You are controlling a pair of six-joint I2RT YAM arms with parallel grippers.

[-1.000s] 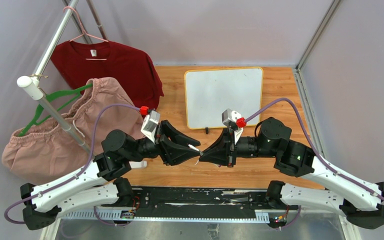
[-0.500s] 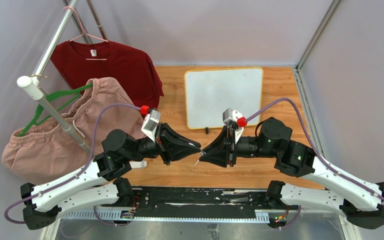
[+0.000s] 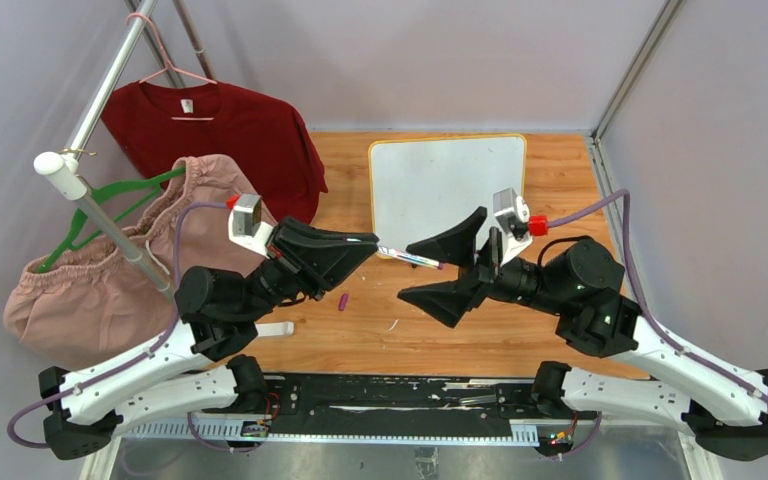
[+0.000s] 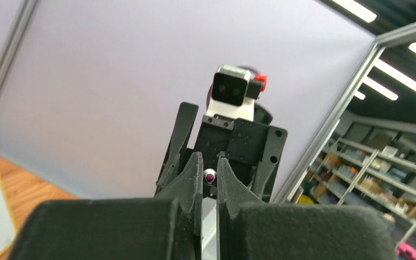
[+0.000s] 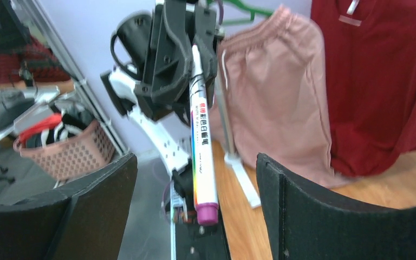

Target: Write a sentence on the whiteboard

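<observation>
Left jaws pulled away holding marker (image 3: 409, 257), apparently uncapped.

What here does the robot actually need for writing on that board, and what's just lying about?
For the job:
- whiteboard, blank
- marker, gripped by the left end effector
- right end effector, open
- small purple piece on the table, possibly the cap

Lying about:
- red shirt
- pink shorts
- green hanger
- clothes rack
</observation>
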